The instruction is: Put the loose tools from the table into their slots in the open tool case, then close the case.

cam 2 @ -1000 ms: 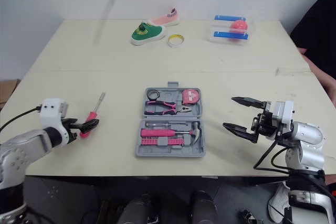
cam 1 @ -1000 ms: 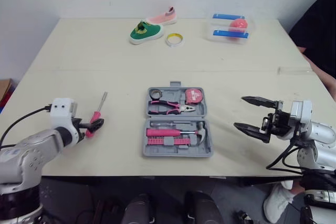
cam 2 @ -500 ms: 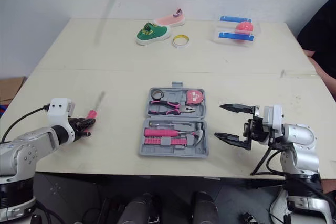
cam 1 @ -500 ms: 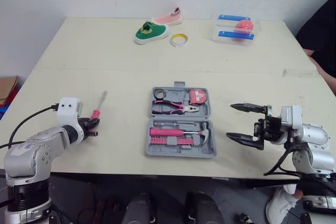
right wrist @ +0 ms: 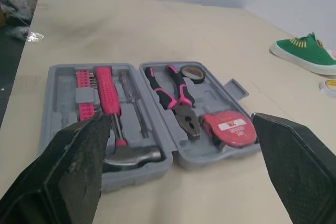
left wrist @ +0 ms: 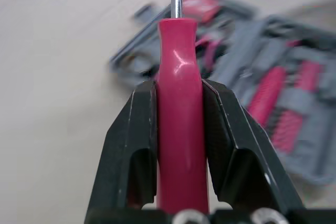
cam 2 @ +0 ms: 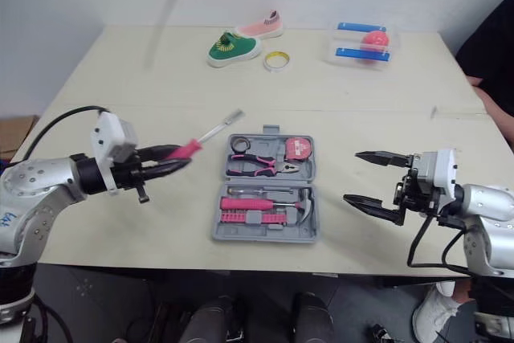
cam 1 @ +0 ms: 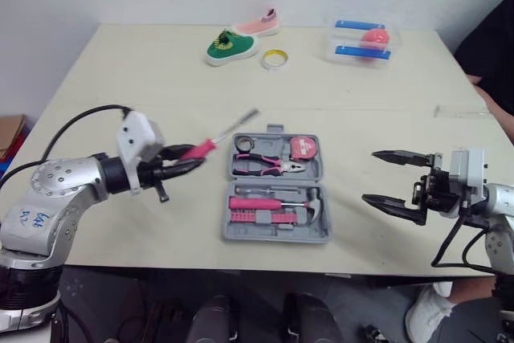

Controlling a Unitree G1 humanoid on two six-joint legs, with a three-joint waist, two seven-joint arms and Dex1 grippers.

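Screwdriver (cam 1: 210,142) was clamped in left gripper (cam 1: 188,160), shaft aimed up-right toward case (cam 1: 275,232) at centre; free slot possibly lower half. Right gripper (cam 1: 369,175) was held wide.

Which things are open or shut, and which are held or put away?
tool case: open, flat on the table.
screwdriver: held above the table, not slotted.
left tool: shut on the screwdriver.
right tool: open, empty.
pliers: in their slot.
hammer: in its slot.
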